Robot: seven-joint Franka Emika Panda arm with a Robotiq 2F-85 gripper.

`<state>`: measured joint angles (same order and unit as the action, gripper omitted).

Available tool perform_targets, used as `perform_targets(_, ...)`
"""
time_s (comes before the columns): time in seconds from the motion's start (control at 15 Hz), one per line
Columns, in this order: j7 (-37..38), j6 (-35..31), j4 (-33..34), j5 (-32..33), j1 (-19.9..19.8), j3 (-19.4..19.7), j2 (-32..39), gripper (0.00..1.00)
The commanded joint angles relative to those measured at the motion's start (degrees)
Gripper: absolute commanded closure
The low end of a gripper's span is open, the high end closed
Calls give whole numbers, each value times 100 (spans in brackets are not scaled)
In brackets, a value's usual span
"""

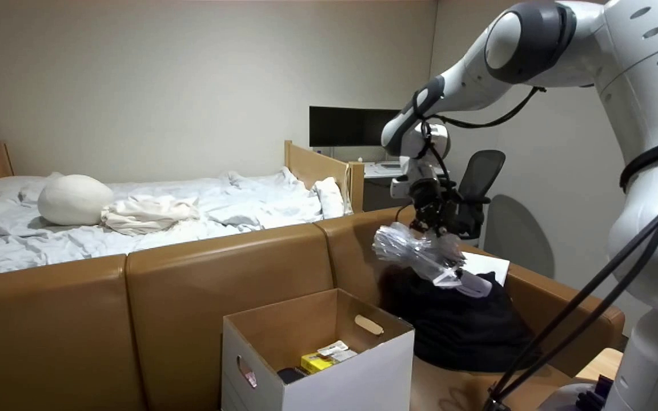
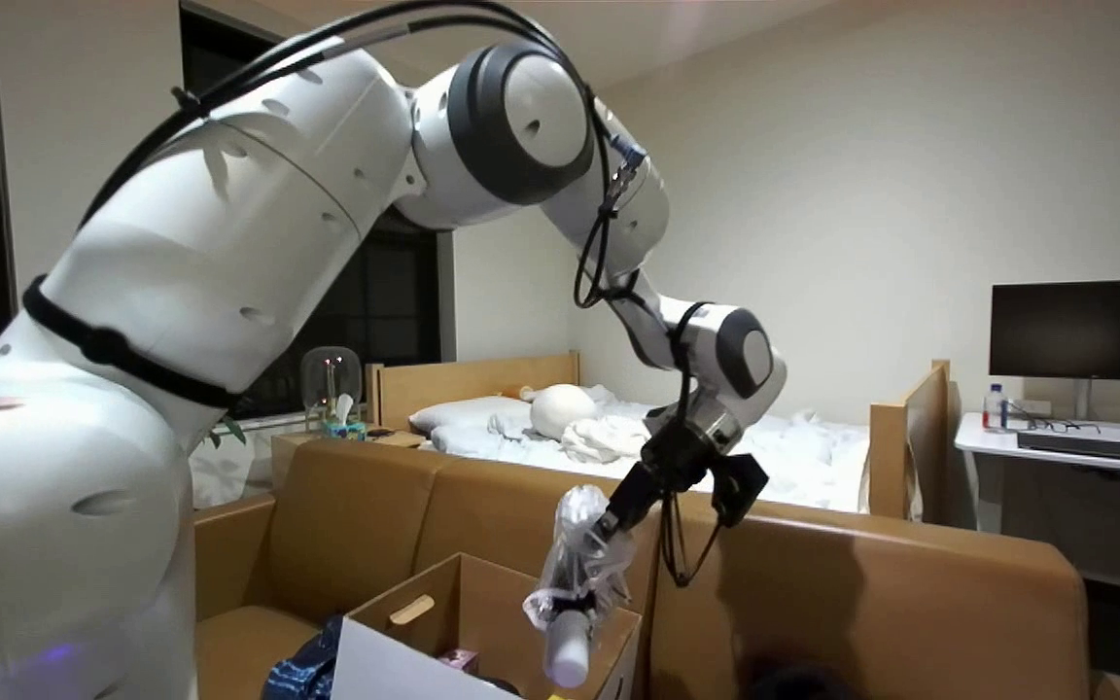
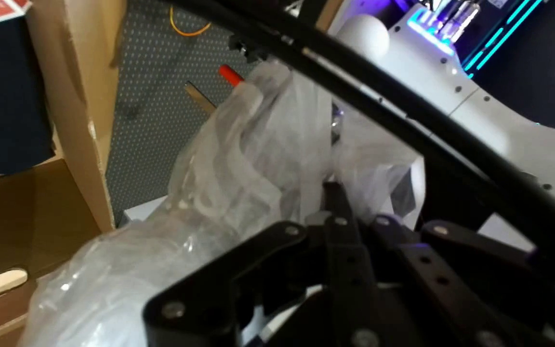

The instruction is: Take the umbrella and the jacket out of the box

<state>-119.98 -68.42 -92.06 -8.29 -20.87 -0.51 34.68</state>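
You've got the umbrella [image 1: 420, 257] pinched: in the wrist view the fingers [image 3: 340, 226] are closed on its clear plastic wrap [image 3: 239, 193], so your hold is prob. partly on loose plastic; treat it as slippery. It hangs outside the box [image 1: 352, 371], pale end [image 2: 568, 649] (handle, I'd guess) tilted down. The jacket [image 1: 469, 322] looks out too, heaped on the sofa [image 1: 232, 274] beside the box, so what's left is prob. just the set-down. In an exterior view the umbrella lines up w/ the top of the jacket; can't tell if they touch. Lower slowly, pale end first, w/ the whole length clear of the box rim. Let jacket or sofa take the wt. b4 you spread the fingers. Then lift off straight & check, b/c the wrap could cling to a fingertip & drag the umbrella along. Leave the yellow pack [image 1: 316, 363] in the box; not on your list.
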Motion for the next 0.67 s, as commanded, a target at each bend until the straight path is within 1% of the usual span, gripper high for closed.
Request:
perform_targets(0.0, -390, 798, 297, -124, -446, 436, 28, 97)
perform_targets(0.13, -385, 1208, 702, -139, -653, 641, 224, 98)
perform_targets(0.27, -154, 1582, 1126, -282, -844, 803, 440, 98)
perform_targets(0.47, 652, 2021, 1736, -953, -1065, 1016, 826, 98)
perform_targets(0.6, 1344, 2056, 1981, -1536, -1181, 1071, 994, 98)
